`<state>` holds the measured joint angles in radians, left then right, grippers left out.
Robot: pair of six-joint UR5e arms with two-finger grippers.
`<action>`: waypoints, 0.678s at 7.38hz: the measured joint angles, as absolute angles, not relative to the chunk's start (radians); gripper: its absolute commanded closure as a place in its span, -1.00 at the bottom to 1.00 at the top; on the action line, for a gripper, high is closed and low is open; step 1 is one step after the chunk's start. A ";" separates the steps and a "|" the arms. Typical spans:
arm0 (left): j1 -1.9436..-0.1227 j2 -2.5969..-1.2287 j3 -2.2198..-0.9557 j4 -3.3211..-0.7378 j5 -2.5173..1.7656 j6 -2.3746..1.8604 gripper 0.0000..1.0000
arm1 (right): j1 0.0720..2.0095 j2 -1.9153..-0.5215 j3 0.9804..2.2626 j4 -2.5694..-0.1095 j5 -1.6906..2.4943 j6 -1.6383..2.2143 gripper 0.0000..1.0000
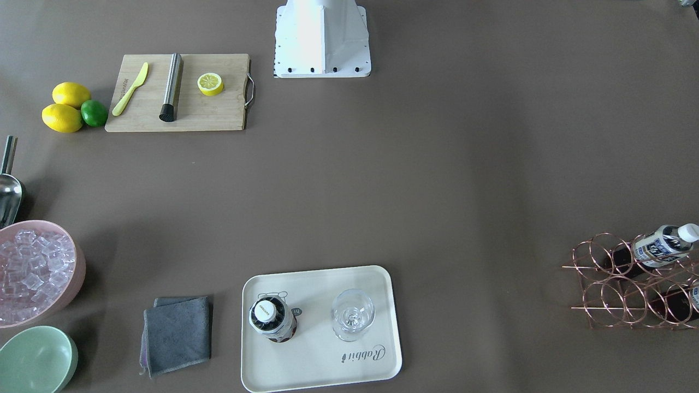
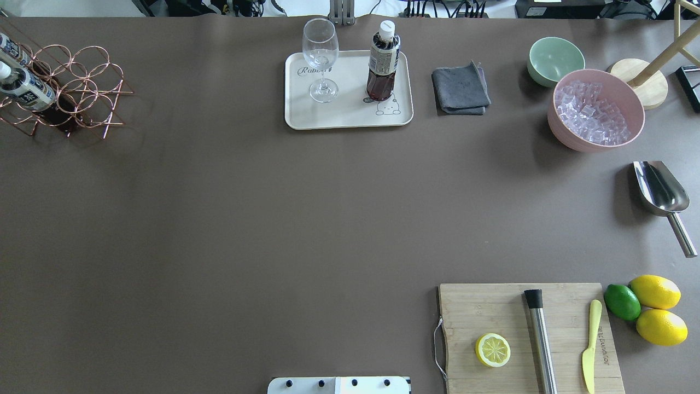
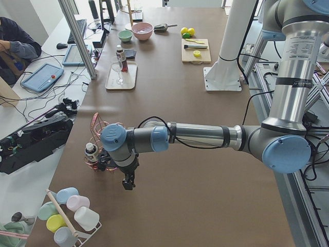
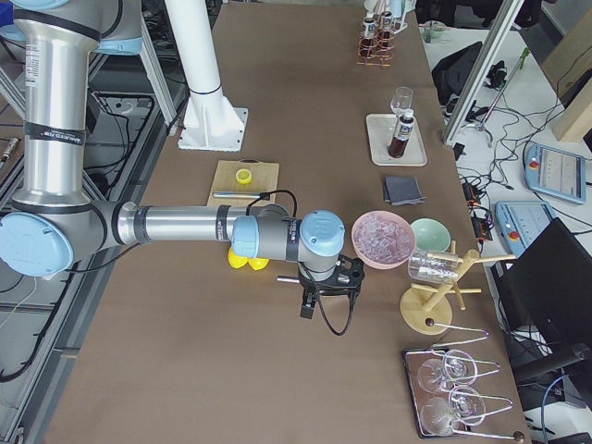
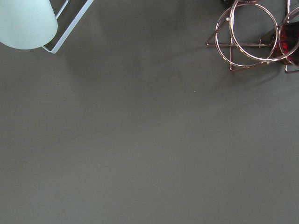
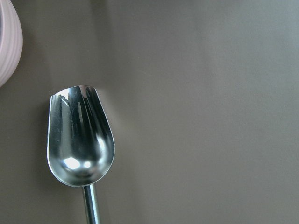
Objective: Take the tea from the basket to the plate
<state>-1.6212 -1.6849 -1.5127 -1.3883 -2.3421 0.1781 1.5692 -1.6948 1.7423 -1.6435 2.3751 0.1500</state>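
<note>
One tea bottle [image 1: 274, 319] stands upright on the cream tray [image 1: 319, 363], white cap up, right by the little bear drawing. An empty wine glass [image 1: 353, 314] shares the tray, beside the bottle but not touching it. The tray has "Rabbit" in script in one corner, and that's the only writing I can actually read. The bottle's label is white with blue print and there's a small dark word on the cap, but both are too tiny to make out.

Two more bottles just like it lie in the copper wire rack [image 1: 622, 284], way over at my left end of the table. One [image 1: 663, 244] pokes out of a ring with its cap outward. The other [image 1: 693, 297] is mostly cut off by the edge of the front view.

My left gripper [image 3: 126, 185] hangs above bare table just beside the rack. My left wrist camera only catches a couple of rings and a pale cup [image 5: 23, 21], no fingers, so I can't tell if those jaws are spread or together.

My right gripper [image 4: 308, 310] hovers near the pink bowl of ice [image 4: 382, 236], over the metal scoop [image 6: 79, 140]. Same deal, I can't tell how its jaws stand.

The cutting board [image 1: 180, 112] has lettering along the edge by the yellow knife [image 1: 130, 89], too blurry to read.
</note>
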 measured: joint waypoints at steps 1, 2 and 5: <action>-1.631 -1.683 -1.516 -1.388 -2.342 0.183 -0.96 | 1.569 -1.698 1.742 -1.644 2.375 0.149 -1.00; -1.641 -1.685 -1.519 -1.388 -2.342 0.186 -0.96 | 1.569 -1.698 1.741 -1.644 2.373 0.149 -1.00; -1.647 -1.687 -1.521 -1.391 -2.344 0.186 -0.96 | 1.569 -1.699 1.740 -1.643 2.370 0.148 -1.00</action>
<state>-1.6469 -1.6868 -1.5210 -1.3906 -2.3436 0.1861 1.5692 -1.6986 1.7401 -1.6430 2.3701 0.1483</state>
